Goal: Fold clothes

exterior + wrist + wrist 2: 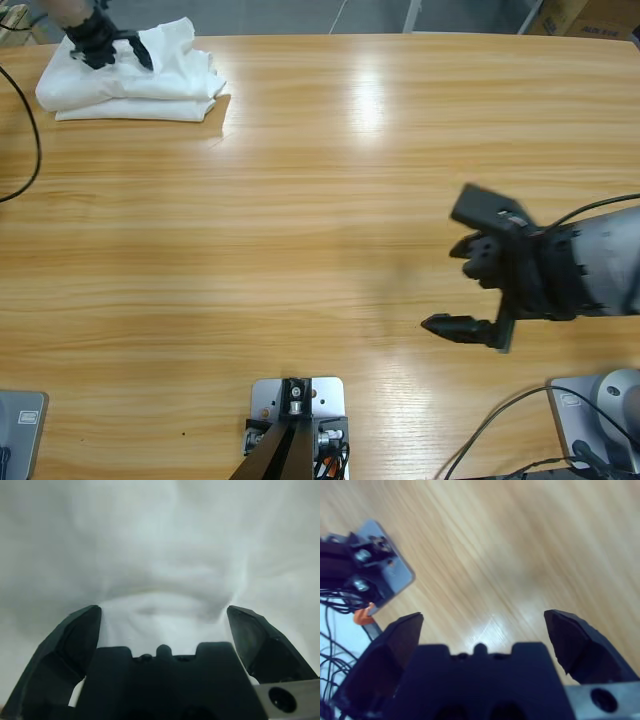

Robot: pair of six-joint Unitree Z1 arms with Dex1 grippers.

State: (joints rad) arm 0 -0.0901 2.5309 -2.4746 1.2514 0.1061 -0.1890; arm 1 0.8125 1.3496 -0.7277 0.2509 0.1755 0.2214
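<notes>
L pincer (118,48) jaws wide apart, pressed down on the folded white soft cotton clothes (150,80), cloth bunched between them, nothing clamped. Clothes lie at far left corner of long wooden bench (300,200). R pincer (468,290) jaws wide, holding nothing, above bare bench near right, well apart from clothes.

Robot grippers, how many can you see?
2. The left gripper sits on the white clothes at the table's far left corner. The right gripper hangs open above bare table at the right.
</notes>
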